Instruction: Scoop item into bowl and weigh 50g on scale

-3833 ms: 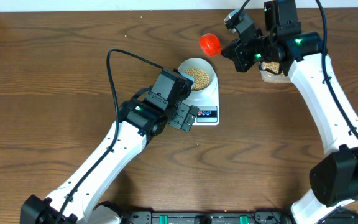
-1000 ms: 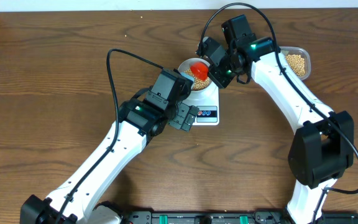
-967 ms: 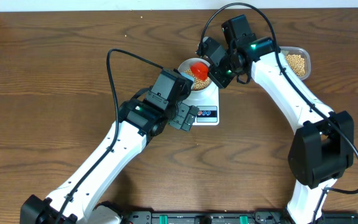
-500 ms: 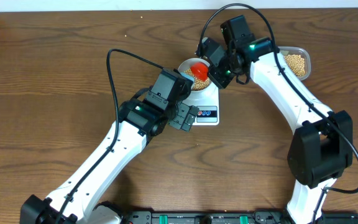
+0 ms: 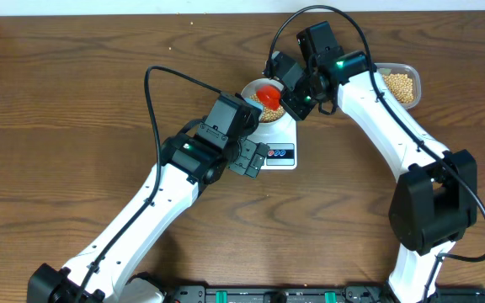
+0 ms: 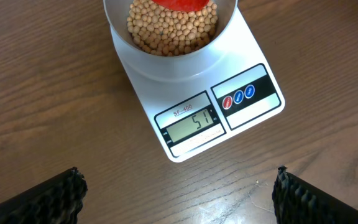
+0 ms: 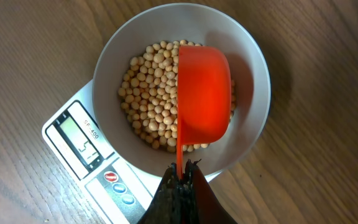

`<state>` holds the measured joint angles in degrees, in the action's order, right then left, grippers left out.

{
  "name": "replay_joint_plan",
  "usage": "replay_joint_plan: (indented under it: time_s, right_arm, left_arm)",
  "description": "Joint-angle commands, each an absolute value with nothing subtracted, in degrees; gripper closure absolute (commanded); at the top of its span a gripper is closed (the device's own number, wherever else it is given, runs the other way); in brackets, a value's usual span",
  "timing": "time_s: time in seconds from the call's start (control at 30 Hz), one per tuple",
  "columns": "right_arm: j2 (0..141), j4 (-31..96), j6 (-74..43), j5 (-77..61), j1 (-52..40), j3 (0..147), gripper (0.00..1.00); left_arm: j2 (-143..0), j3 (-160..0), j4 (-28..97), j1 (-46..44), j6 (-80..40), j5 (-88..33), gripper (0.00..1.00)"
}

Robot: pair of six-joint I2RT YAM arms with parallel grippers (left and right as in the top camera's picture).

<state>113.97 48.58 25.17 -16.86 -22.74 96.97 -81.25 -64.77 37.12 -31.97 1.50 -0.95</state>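
Red plastic scoop [image 7: 202,93] over pale round bowl [image 7: 253,56] of small tan beans [image 7: 148,93].
Right gripper [image 7: 180,182] pinches its handle; left gripper [image 6: 178,198] spread, near white digital scale [image 6: 253,109] reading 51.

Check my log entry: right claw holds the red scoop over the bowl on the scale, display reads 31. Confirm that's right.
Wrong on the number: the left wrist view shows the display reading 51, not 31. The right claw does hold the red scoop over the bowl on the scale.
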Motion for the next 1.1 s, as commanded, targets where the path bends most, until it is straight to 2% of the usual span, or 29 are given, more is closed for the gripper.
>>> replay_joint_plan:
  time_s: [0.0, 1.07]
  right_arm:
    - [115.1, 48.4, 26.0, -17.0, -23.4, 97.3, 0.99]
    - [115.7, 49.8, 25.2, -23.0, -24.9, 97.3, 0.99]
  left_arm:
    - [-81.3, -64.9, 37.3, -31.8, 1.4, -0.8, 0.02]
    - [-81.3, -64.9, 37.3, -31.8, 1.4, -0.8, 0.02]
